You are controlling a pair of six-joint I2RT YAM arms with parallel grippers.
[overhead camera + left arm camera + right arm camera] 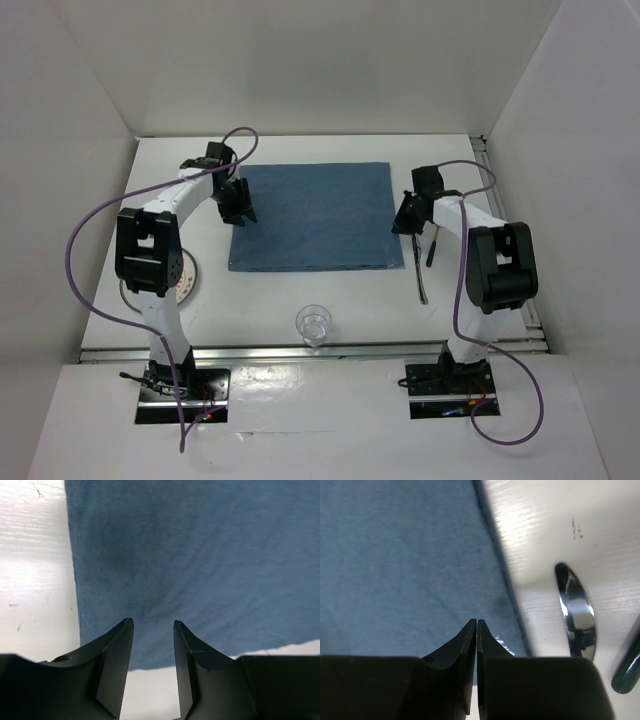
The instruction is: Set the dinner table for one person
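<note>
At the 3 o'clock edge of the blue placemat (315,215), which lies flat in the middle of the dinner table (300,150), the right gripper (477,623) hovers with its fingers pressed together and nothing between them. Wrist view: the bowl of a metal spoon (576,612) lies on bare tabletop at 3 o'clock from the fingertips, just beyond the cloth's hem. A dark-handled utensil (626,672) sits farther out at 4 o'clock. Top view: the spoon's long axis runs roughly 12 to 6 o'clock, nearly parallel to the placemat's right edge and close beside it. Left gripper (153,626): over the cloth's 9 o'clock edge, jaws parted to a moderate gap, empty. A white plate (190,278), partly hidden under the left arm, rests at 8 o'clock of the placemat. A clear glass (314,325) stands at 6 o'clock, near the table's front edge. Judgement: the cutlery falls to the right arm, the nearer one. A grasp would need the jaws opened and set across the handle, closing along the 3-to-9 line.
</note>
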